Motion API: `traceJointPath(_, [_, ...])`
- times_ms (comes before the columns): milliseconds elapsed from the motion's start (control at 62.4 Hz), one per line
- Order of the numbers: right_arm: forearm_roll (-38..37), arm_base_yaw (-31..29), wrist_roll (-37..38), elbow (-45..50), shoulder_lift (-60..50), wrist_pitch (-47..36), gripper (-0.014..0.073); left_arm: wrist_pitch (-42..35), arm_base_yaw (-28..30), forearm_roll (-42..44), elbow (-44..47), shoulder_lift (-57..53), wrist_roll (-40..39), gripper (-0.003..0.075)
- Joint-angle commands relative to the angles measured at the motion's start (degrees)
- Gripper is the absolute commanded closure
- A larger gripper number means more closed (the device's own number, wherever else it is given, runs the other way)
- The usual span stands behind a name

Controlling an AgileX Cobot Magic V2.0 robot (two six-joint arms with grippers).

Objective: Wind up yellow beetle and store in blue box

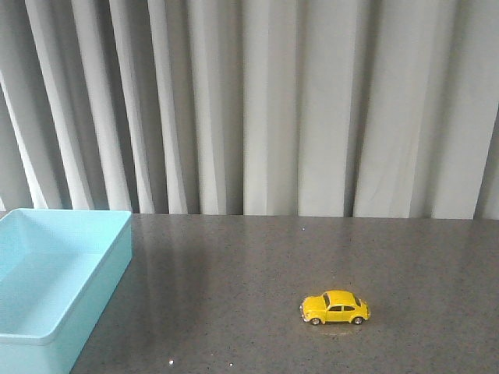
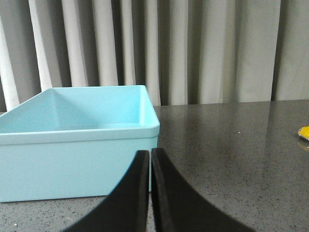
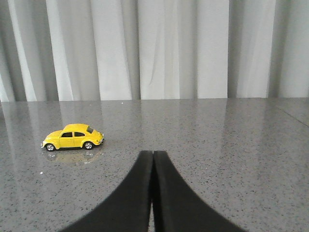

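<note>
Beetle (image 1: pixel 335 307) on table (image 1: pixel 257 265), right of centre, well apart from box (image 1: pixel 58 280) at left. Likely light, rigid, glossy-slick, rolls; grip across body sides. Both jaws clenched, empty.

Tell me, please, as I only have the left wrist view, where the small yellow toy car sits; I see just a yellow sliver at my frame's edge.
Observer: The small glossy yellow beetle car stands on its wheels on the dark speckled table, to the right of the large pale turquoise plastic box, well apart from it.
Operator: Is the right gripper holding anything?
Observer: No, the right gripper is shut on nothing, short of the car.
Operator: Anything in the box?
Observer: The part shown holds nothing.
</note>
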Motion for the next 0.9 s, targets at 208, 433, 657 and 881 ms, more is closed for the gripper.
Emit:
traceJointPath(208, [-2.6,-0.5,-0.3,-18.5,5.7,9.6,0.0601,5.6,0.1,1.4,-20.7,6.9,0.0,0.0726])
traceJointPath(433, [-4.3,-0.5,-0.2,-35.5,21.3,16.4,0.0601,18.4,0.1,4.2,-39.7,23.8,-0.3,0.0726])
traceJointPath(657, [-3.9,-0.5,-0.1,-42.4,33.2,25.0,0.0601,26.5,0.1,4.2,-46.6,34.5,-0.3,0.0726])
traceJointPath(881, [-1.6,-0.5,-0.1,-42.4,37.8,29.0,0.0601,27.6,0.1,3.8,-46.5,38.4,-0.3,0.0726])
